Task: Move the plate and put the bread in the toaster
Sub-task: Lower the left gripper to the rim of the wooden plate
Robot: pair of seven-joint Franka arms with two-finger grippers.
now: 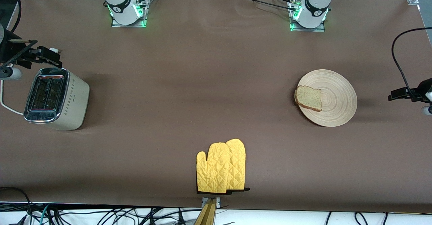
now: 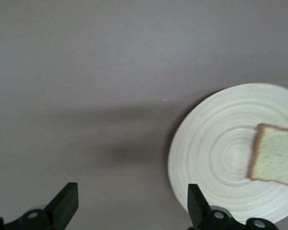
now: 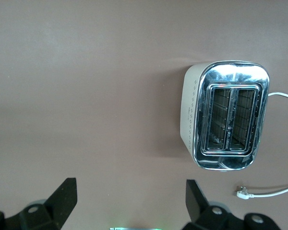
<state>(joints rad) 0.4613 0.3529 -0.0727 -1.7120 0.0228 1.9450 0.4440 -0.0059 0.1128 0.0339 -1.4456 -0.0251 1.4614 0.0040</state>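
The pale wooden plate (image 1: 337, 100) lies toward the left arm's end of the table. The slice of bread (image 1: 308, 98) rests on the part of its rim that faces the table's middle. The cream toaster (image 1: 55, 98) with its chrome top stands at the right arm's end, both slots empty. My left gripper (image 1: 401, 94) hangs open and empty above the table beside the plate (image 2: 216, 153) and bread (image 2: 277, 155). My right gripper (image 1: 49, 55) hangs open and empty above the table beside the toaster (image 3: 228, 115). In the wrist views the left gripper (image 2: 132, 191) and the right gripper (image 3: 129, 187) each frame bare cloth.
Two yellow oven mitts (image 1: 221, 167) lie at the table's edge nearest the front camera, midway along it. The toaster's white cord (image 1: 8, 107) trails off the right arm's end, its plug (image 3: 242, 192) loose on the cloth. A black cable (image 1: 400, 59) loops above the left gripper.
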